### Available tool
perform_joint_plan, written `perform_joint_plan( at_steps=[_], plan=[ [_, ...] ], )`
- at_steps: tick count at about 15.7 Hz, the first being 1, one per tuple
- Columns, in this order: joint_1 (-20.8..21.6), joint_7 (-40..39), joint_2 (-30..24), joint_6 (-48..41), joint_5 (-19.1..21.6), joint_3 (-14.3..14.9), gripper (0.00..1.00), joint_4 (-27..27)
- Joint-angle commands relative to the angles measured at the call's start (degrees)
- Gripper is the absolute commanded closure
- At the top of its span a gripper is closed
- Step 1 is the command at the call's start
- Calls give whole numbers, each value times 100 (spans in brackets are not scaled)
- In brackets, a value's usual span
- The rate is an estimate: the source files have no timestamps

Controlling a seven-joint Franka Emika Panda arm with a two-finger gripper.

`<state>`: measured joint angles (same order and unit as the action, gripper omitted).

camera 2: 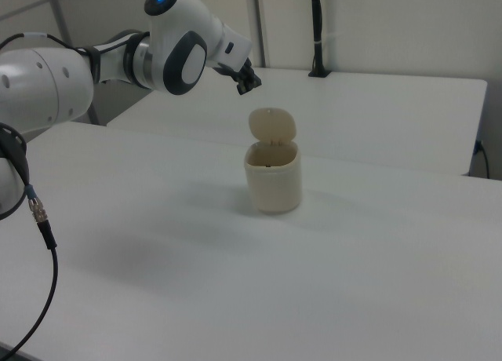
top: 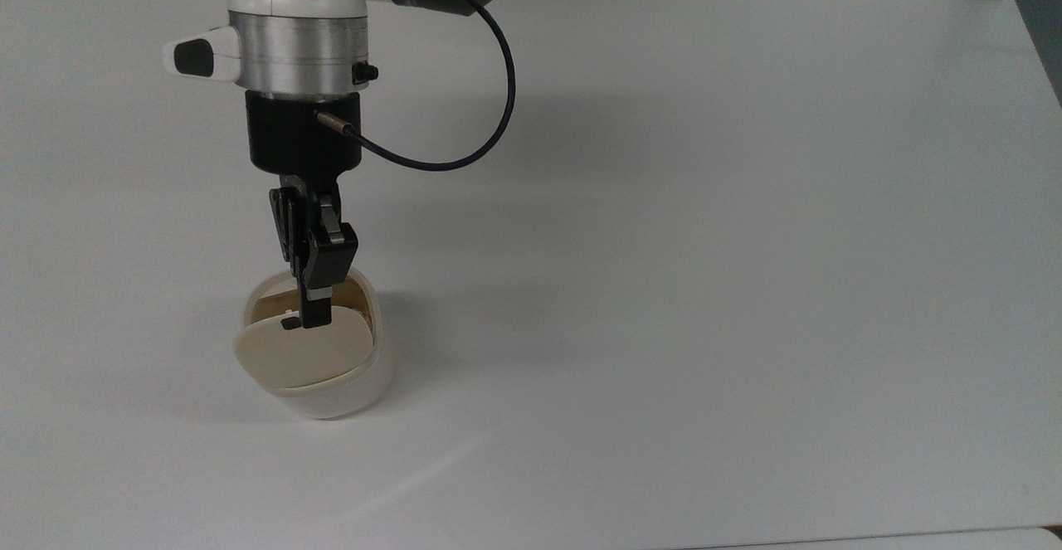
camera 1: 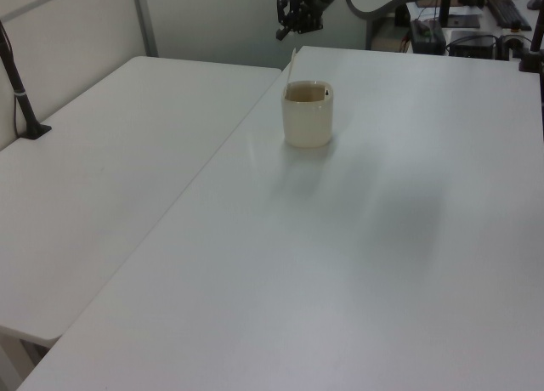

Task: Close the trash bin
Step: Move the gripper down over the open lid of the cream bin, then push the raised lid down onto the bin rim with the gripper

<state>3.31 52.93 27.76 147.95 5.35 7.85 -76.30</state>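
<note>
On the white desk (top: pixel 664 243) the trash bin (top: pixel 332 384) stands with lid (top: pixel 300 355) upright — jaws narrow, empty, the gripper (camera 2: pixel 249 83) above it.

1. In the top view, the gripper (top: pixel 314 318) covers part of the trash bin (top: pixel 319 367) opening.
2. The arm (top: pixel 299 27) is cut off by the top view's upper edge.
3. In the left view, the gripper (camera 1: pixel 287 21) is too small to read its fingers.

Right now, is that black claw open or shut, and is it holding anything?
Gripper: shut, holding nothing. It hangs above the trash bin, whose lid stands raised.
</note>
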Motion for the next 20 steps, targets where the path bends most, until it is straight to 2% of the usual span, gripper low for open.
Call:
perform_joint_plan(
  at_steps=[1, 15, 20],
  plan=[
    [47, 86, 185, 146, 116, 94, 100, 133],
    [-129, -125, 317, 287, 45, 182, 100, 45],
    [-120, -336, 300, 252, 45, 173, 100, -210]
  ],
)
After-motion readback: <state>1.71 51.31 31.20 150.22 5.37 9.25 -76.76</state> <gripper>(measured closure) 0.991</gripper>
